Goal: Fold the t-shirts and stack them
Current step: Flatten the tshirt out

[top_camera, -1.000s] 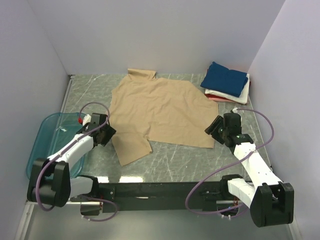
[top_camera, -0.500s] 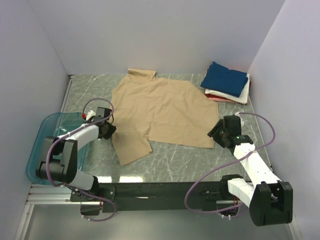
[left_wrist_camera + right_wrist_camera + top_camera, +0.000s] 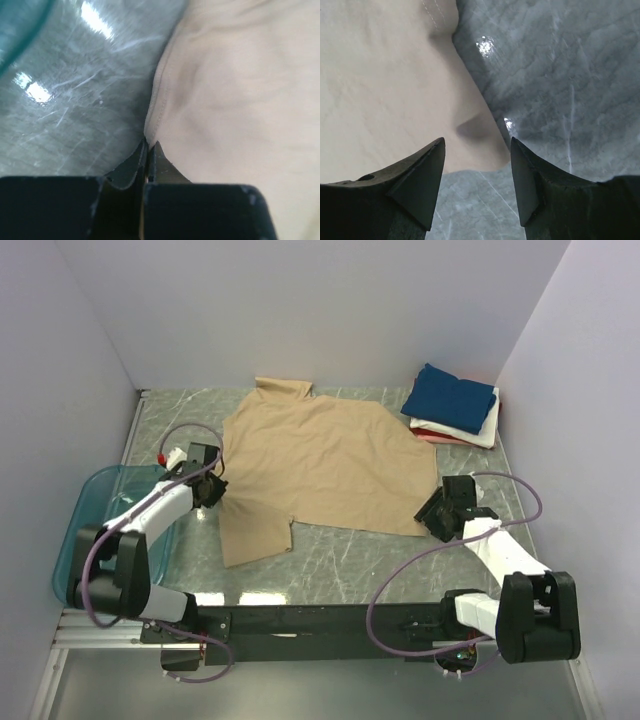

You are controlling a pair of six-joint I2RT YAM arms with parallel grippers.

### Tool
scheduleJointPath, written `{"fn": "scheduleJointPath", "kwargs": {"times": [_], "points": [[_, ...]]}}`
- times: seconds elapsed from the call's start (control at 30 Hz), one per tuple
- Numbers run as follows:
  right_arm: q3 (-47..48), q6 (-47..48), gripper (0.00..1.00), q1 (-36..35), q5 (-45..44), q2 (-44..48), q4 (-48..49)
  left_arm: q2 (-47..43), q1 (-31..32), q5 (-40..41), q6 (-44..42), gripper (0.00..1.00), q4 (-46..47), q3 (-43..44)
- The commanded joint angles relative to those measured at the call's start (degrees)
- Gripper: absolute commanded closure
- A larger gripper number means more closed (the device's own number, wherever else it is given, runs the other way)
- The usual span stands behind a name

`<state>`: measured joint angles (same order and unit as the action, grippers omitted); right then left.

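Note:
A tan t-shirt [image 3: 320, 465] lies spread flat in the middle of the table. My left gripper [image 3: 214, 490] is at its left edge, near the sleeve. In the left wrist view the left gripper [image 3: 150, 144] is shut, its tips pinching the hem of the tan cloth [image 3: 235, 100]. My right gripper [image 3: 430, 512] sits low at the shirt's near right corner. In the right wrist view it [image 3: 477, 142] stands open, with that corner of the tan shirt [image 3: 385, 90] between and just ahead of the fingers. Folded navy [image 3: 450, 398], white [image 3: 482, 430] and red [image 3: 433, 438] t-shirts are stacked at the back right.
A translucent teal tub [image 3: 85, 530] stands at the left edge, beneath the left arm. Purple walls close in the table on three sides. Bare marbled table [image 3: 560, 75] shows to the right of the shirt corner.
My left gripper has closed on the shirt's left edge, and the near-left sleeve has shifted and narrowed. The right gripper has moved slightly nearer, down to the shirt's right corner.

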<state>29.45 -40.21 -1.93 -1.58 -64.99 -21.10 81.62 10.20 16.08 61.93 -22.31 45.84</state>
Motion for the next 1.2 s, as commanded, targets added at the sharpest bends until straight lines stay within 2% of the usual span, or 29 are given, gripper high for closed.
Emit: {"fn": "scheduleJointPath", "kwargs": {"times": [0.0, 0.23, 0.27, 0.33, 0.37, 0.47, 0.53, 0.57, 0.87, 1.03, 1.1, 1.17], "points": [[-0.53, 0.48, 0.38, 0.44, 0.53, -1.62, 4.31, -6.64, -0.96, 3.09, -1.81, 0.99, -3.79, 3.81], [0.69, 0.39, 0.42, 0.35, 2.89, -4.88, 6.6, -11.84, -2.9, 1.86, -4.01, 0.99, -6.08, 5.66], [0.87, 0.57, 0.5, 0.35, 3.34, -5.4, 6.86, -12.27, -3.08, 1.68, -4.27, 0.99, -6.17, 5.92], [1.31, 0.74, 0.57, 0.35, 4.48, -6.02, 7.74, -12.72, -3.08, 1.15, -4.54, 0.99, -6.35, 6.27], [1.48, 0.83, 0.67, 0.44, 4.83, -6.55, 8.18, -12.98, -3.25, 1.06, -4.63, 0.99, -6.43, 6.54], [2.27, 1.09, 0.85, 0.35, 5.97, -7.69, 9.06, -13.42, -3.34, 0.71, -5.15, 0.99, -6.61, 6.98], [3.41, 1.79, 0.93, 0.35, 6.5, -8.57, 8.89, -13.68, -3.34, 0.45, -5.42, 0.99, -6.79, 7.24], [4.03, 2.23, 1.0, 0.35, 6.51, -9.36, 8.54, -13.86, -3.34, 0.27, -5.5, 0.99, -7.05, 7.68], [13.26, 8.73, 1.0, -0.08, 2.55, -2.78, -4.11, -17.28, -3.43, -0.43, -7.17, 0.99, -9.86, 10.58], [19.94, 9.71, 1.0, -3.68, -1.74, -3.47, -9.3, -16.94, -4.48, 0.36, -8.31, 1.0, -11.35, 12.6], [21.43, 10.23, 0.92, -4.04, -1.06, -3.82, -9.31, -16.67, -5.36, -0.08, -8.93, 1.0, -11.18, 13.04], [22.14, 10.5, 0.78, -4.65, 1.23, -5.23, -9.74, -16.41, -5.89, -0.69, -9.02, 1.0, -11.01, 12.87]]}}
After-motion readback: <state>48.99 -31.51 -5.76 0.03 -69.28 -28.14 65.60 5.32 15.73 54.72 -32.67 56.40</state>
